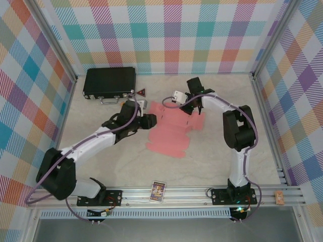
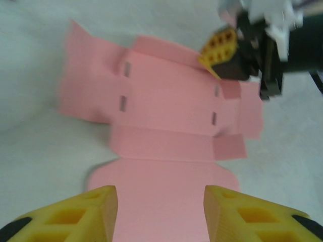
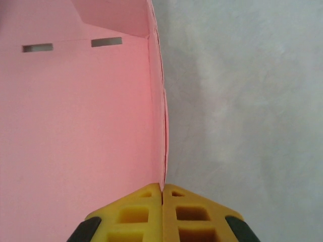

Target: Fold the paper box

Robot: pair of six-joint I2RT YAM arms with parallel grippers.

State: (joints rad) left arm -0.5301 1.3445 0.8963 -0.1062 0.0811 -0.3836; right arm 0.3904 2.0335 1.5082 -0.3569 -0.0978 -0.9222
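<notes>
The paper box [image 1: 170,132] is a salmon-pink die-cut sheet lying mostly flat in the middle of the table. My right gripper [image 3: 162,189] is shut on the thin edge of a side flap of the paper box [image 3: 75,126], and that flap stands upright. In the top view the right gripper [image 1: 198,107] is at the sheet's far right corner. The left wrist view shows its yellow fingers [image 2: 219,48] pinching that flap. My left gripper [image 2: 160,197] is open, its fingers apart over the rounded near flap of the paper box [image 2: 166,101]. In the top view the left gripper [image 1: 151,120] sits at the sheet's left edge.
A black hard case [image 1: 109,81] with latches lies at the back left, with a small red triangle sign [image 1: 141,92] beside it. A printed card [image 1: 158,191] lies on the front rail. Checked walls enclose the table on three sides.
</notes>
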